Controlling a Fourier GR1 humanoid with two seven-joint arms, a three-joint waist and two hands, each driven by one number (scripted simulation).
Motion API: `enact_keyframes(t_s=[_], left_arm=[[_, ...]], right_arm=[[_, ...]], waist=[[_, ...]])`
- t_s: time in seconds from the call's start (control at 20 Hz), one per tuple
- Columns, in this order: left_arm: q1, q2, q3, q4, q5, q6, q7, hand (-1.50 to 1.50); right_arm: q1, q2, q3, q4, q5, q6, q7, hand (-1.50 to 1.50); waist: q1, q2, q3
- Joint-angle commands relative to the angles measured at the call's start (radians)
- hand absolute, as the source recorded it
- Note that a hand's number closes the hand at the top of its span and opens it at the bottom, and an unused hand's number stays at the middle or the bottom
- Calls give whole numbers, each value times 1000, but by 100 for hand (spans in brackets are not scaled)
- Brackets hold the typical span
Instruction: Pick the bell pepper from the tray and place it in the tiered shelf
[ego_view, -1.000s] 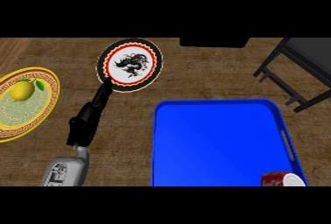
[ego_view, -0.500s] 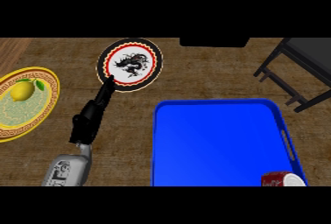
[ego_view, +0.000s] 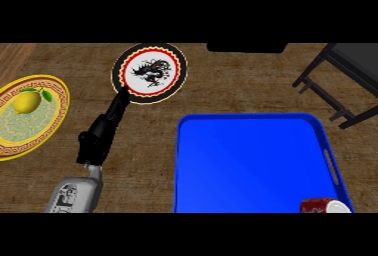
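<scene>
Head view: left robot hand (ego_view: 103, 134), fingers straight, holds nothing, reaching over brown wooden counter (ego_view: 244, 85) beside blue plastic tray (ego_view: 251, 160).

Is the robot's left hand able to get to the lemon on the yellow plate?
Probably yes: the left hand is beside the yellow plate, and nothing stands between it and the lemon.

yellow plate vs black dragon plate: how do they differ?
The yellow plate sits at the counter's left edge and carries a lemon; the black dragon plate lies farther back, nearer the middle, with no food on it. The yellow plate has a pale green centre, the black plate a white centre with a red ring. Both are plates flat on the counter.
</scene>
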Motion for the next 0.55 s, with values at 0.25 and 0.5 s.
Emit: enact_keyframes(t_s=[0.25,0.5], left_arm=[[23,-18,-16,-20,-3,7,0,0],[10,-10,3,-1,-4,16,-8,0]], right_arm=[[149,-148,12,23,21,173,-40,-150],[206,-153,9,46,20,246,-73,-150]], waist=[[-15,4,9],[-17,9,11]])
